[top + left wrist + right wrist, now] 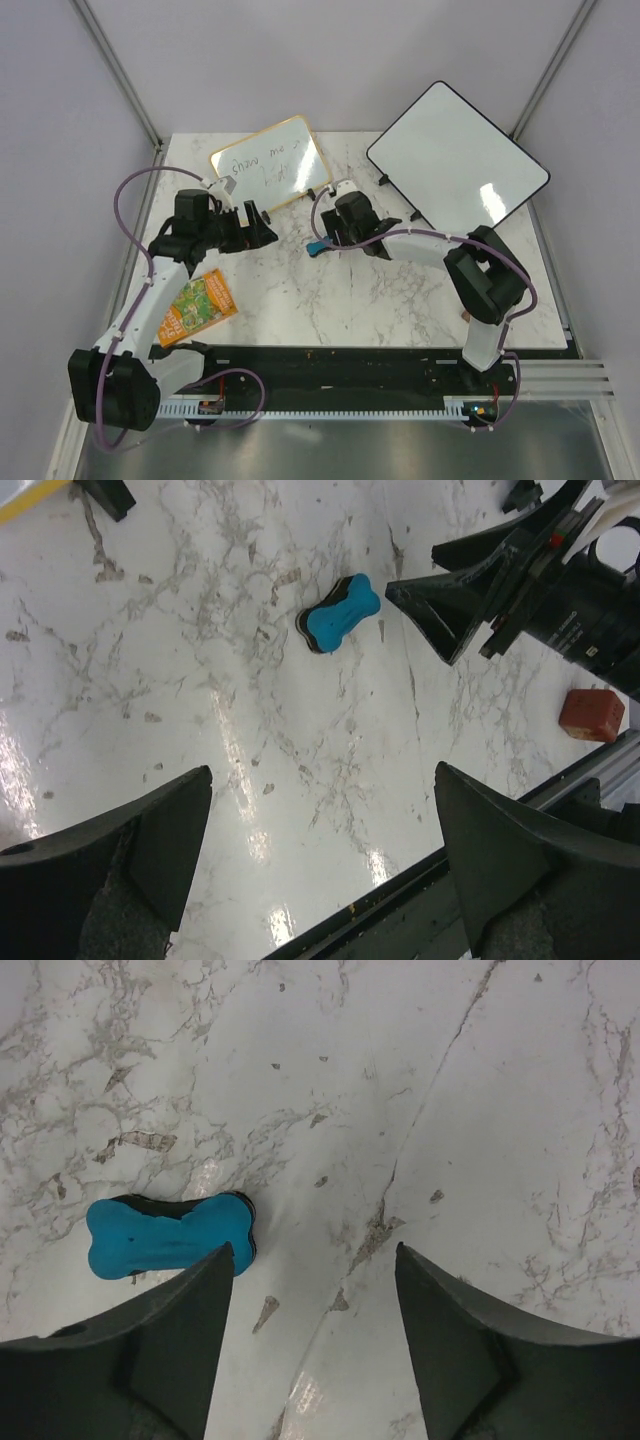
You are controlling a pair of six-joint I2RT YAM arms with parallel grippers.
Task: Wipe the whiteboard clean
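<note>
A small yellow-framed whiteboard [268, 163] with black handwriting lies at the back of the table, left of centre. A blue bone-shaped eraser [316, 247] lies on the marble between the two grippers; it also shows in the left wrist view [340, 613] and the right wrist view [165, 1235]. My right gripper [312, 1250] is open and empty just right of the eraser, with its left finger beside the eraser's end. My left gripper [325, 775] is open and empty, to the left of the eraser and near the whiteboard's front edge.
A large blank black-framed whiteboard [457, 158] lies at the back right. An orange and green packet [197, 308] lies at the front left under the left arm. A small red block [591, 714] sits near the table's front edge by the right arm.
</note>
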